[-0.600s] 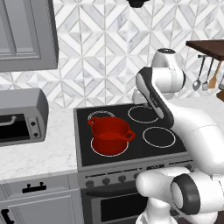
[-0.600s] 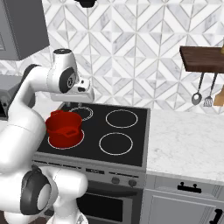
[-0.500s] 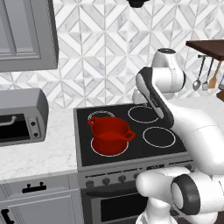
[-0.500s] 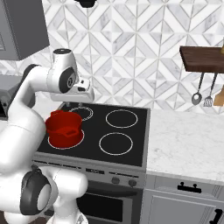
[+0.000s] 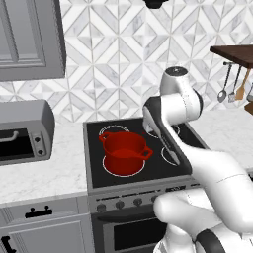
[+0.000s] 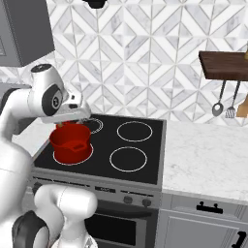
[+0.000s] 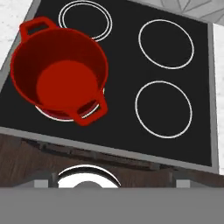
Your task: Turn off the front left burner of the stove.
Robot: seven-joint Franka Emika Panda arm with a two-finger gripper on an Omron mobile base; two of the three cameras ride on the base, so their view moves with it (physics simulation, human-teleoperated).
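The stove [image 5: 94,184] is a grey steel range with a black glass top. A red pot [image 5: 123,152] stands on the front left burner [image 5: 106,167], whose thin white ring peeks out around the pot's base. From the right side the pot [image 6: 71,140] covers most of that burner [image 6: 72,159]. The hand view looks straight down on the pot [image 7: 59,74], the burner's ring [image 7: 94,106] and the stove's front edge. A row of dark knobs [image 5: 119,204] runs along the front panel. My gripper [image 6: 78,114] hangs to the pot's right. Its fingers cannot be made out.
A grey toaster oven [image 5: 22,132] sits on the counter left of the stove. The double-ringed back left burner [image 7: 85,17] lies behind the pot, with two plain rings [image 7: 163,109] to the right. Utensils [image 6: 219,107] hang under a wooden shelf at right.
My arm has swung slightly left and lower, toward the stove's front. The pot and stove stand as before.
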